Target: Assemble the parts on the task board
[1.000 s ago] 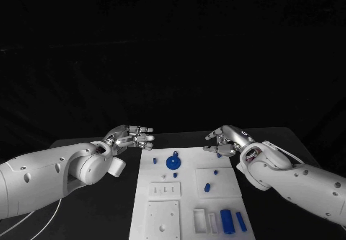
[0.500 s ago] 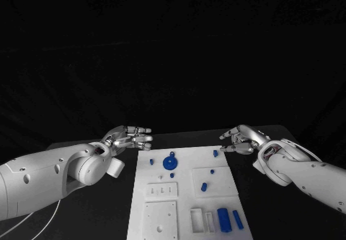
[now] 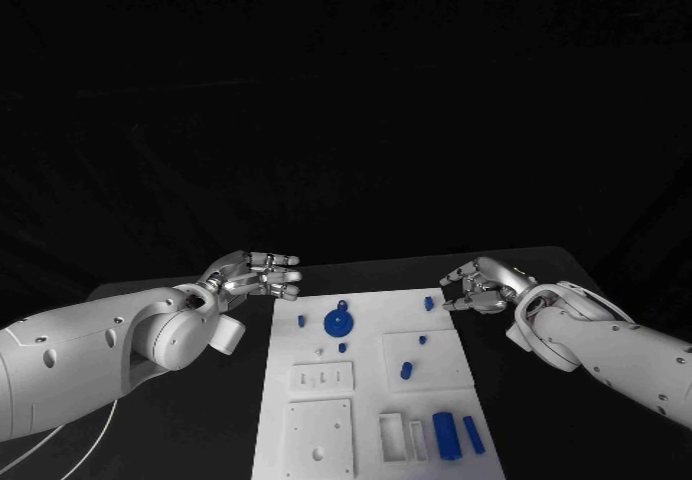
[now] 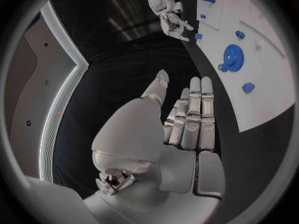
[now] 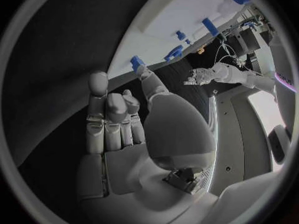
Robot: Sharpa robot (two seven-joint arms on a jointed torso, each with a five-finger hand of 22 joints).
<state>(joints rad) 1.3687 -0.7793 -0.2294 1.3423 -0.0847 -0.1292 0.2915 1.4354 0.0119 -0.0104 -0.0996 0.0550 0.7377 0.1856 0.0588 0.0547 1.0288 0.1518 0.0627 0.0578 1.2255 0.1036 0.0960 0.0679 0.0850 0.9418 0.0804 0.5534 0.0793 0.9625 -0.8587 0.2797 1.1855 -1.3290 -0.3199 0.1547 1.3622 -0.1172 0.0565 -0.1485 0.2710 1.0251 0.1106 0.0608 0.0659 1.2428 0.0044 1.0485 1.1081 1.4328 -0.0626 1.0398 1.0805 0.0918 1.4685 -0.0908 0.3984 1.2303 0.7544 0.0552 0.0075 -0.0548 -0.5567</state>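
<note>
Blue part (image 3: pixel 430 303) sat at the task board (image 3: pixel 368 400) corner; my right hand (image 3: pixel 477 285) hovered beside it, empty, poised to pick, my left hand (image 3: pixel 254 276) loose, waiting.

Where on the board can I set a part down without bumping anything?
On the task board, the bare strip between the gear and the small far-right part is free. The near right corner is crowded with parts lying flat. Black table beside the board's left edge is open too.
</note>
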